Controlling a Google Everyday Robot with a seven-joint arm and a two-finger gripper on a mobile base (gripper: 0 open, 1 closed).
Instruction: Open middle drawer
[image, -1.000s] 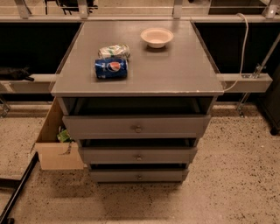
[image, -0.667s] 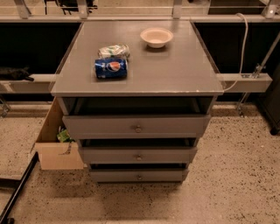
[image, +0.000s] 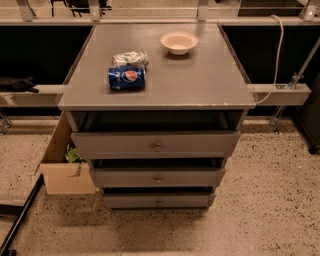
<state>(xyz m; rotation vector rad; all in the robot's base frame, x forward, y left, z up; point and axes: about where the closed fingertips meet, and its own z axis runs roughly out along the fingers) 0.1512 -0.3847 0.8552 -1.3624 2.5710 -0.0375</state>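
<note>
- Camera view: the hand is nowhere in the frame, so I cannot tell whether its fingers are apart or together. A dark bar (image: 20, 217) slants across the floor at the lower left; what it belongs to is unclear.
- The middle drawer (image: 125, 177) sits second of three grey fronts under the tabletop (image: 200, 85), with its small round knob (image: 158, 179) at the centre. The top drawer (image: 115, 145) is directly above it and the bottom drawer (image: 130, 201) directly below. It looks shut or nearly so, so the pull is judged not yet begun.
- Wrong-drawer risk: the three knobs line up one above another and the fronts look alike, so a slight height error would put the hand on the wrong knob.
- Slip risk: the knob is small and round, so a shallow or off-centre pinch could slide off during the pull.
- Collision risk: the top drawer's front stands forward of the middle one from here, and a steep approach could bump it.
- Knock-on risk: a jolt could roll the blue can (image: 126, 78), which lies on its side near a bowl (image: 179, 42). A cardboard box (image: 67, 177) crowds the cabinet's left side.
</note>
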